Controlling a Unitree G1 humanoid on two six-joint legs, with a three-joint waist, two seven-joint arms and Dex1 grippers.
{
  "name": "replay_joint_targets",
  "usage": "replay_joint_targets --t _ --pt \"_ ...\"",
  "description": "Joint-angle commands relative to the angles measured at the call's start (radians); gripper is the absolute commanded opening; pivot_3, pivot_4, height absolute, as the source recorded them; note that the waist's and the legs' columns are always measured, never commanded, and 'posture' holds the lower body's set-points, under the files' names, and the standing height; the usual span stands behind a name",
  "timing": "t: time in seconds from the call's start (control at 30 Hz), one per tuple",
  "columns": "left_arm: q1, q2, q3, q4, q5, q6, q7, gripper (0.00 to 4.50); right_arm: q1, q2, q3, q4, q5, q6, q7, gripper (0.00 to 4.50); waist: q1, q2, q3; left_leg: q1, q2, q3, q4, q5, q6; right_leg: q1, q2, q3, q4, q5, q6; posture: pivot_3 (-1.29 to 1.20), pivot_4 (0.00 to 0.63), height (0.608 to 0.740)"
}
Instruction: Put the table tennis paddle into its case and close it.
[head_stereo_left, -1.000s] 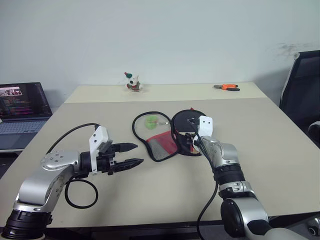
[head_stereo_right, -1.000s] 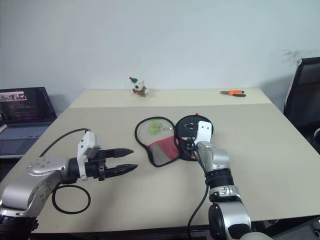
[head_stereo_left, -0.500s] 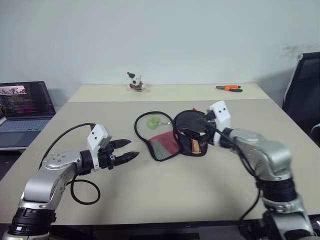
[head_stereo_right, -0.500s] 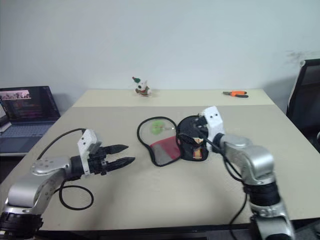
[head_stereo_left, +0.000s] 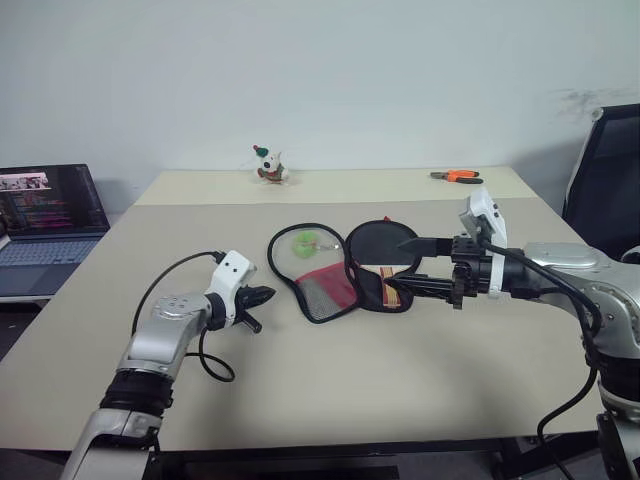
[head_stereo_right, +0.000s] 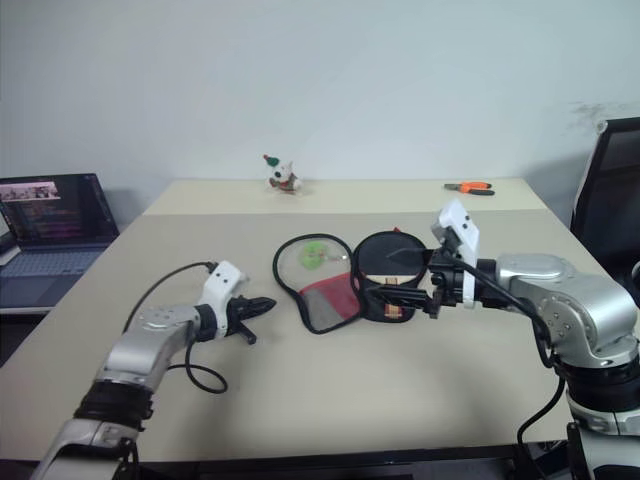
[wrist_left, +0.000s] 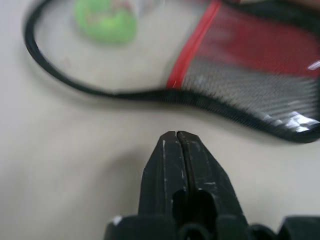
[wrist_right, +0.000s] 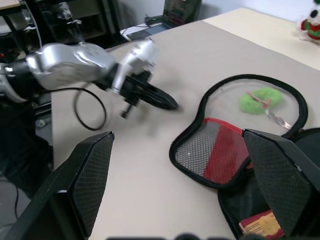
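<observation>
Currently our left hand (head_stereo_left: 262, 296) is pressed together, empty, just beside the open case (head_stereo_left: 330, 275); right hand (head_stereo_left: 412, 266) spread over the table tennis paddle (head_stereo_left: 380, 245) inside

The left pincer (head_stereo_left: 262, 296), closed, hovers above the table (head_stereo_left: 330, 380) just beside the open case (head_stereo_left: 340, 268).

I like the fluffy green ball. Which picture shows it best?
The left wrist view: the green pom-pom looks big there, lying inside the open case flap. The right wrist view shows it smaller with its zipper pull. Both eye views show it as a small green spot.
</observation>
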Motion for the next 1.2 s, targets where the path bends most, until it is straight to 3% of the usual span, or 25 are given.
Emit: replay_joint_targets --t 0.03,0.47,0.7,0.9,1.07,1.2 --pt "-0.08 -0.026 -0.011 0.145 0.046 -0.073 0.005 0.03 -0.007 -0.016 -0.028 -0.038 0.023 -0.013 -0.007 4.5 0.0 0.0 0.0 0.0 0.0 0.0 0.0 0.0 0.0 0.0 0.0 0.0 0.0 0.0 0.0 0.0 0.15 0.74" --pt "-0.319 -0.228 -0.009 0.569 0.118 -0.314 0.034 0.03 -0.003 -0.016 -0.031 -0.041 0.028 -0.011 -0.058 4.5 0.024 -0.001 -0.001 -0.002 -0.008 0.001 0.003 0.0 0.0 0.001 -0.003 -0.002 0.0 0.001 0.002 0.0 0.15 0.74" --pt "-0.501 -0.318 0.011 0.565 0.098 -0.381 -0.016 0.03 0.016 -0.072 -0.058 -0.029 0.031 -0.008 -0.058 4.5 0.029 -0.001 0.0 -0.014 -0.009 -0.006 0.013 0.0 0.0 -0.002 -0.003 -0.01 0.0 0.002 0.003 0.0 0.15 0.74" --pt "-0.638 -0.411 0.017 0.652 0.105 -0.434 -0.025 0.03 0.009 -0.102 -0.057 0.004 0.014 -0.027 -0.059 4.5 0.03 -0.001 0.0 -0.015 -0.01 -0.009 0.014 0.0 0.0 -0.001 -0.005 -0.017 -0.001 0.002 0.004 0.0 0.15 0.74" --pt "-0.629 -0.426 0.018 0.651 0.103 -0.445 -0.077 0.03 0.006 -0.103 -0.051 0.03 -0.001 -0.031 -0.066 4.5 0.016 -0.001 0.0 -0.015 -0.01 -0.009 0.013 0.0 0.0 -0.001 -0.004 -0.017 0.0 0.002 0.003 0.0 0.15 0.74" --pt "-0.533 -0.361 0.036 0.546 0.074 -0.408 -0.153 0.03 -0.003 -0.082 -0.004 0.101 -0.063 -0.048 -0.093 4.5 -0.001 -0.001 -0.001 -0.014 -0.01 -0.009 0.013 0.0 0.0 -0.001 -0.004 -0.017 0.001 0.002 0.003 0.0 0.15 0.74"
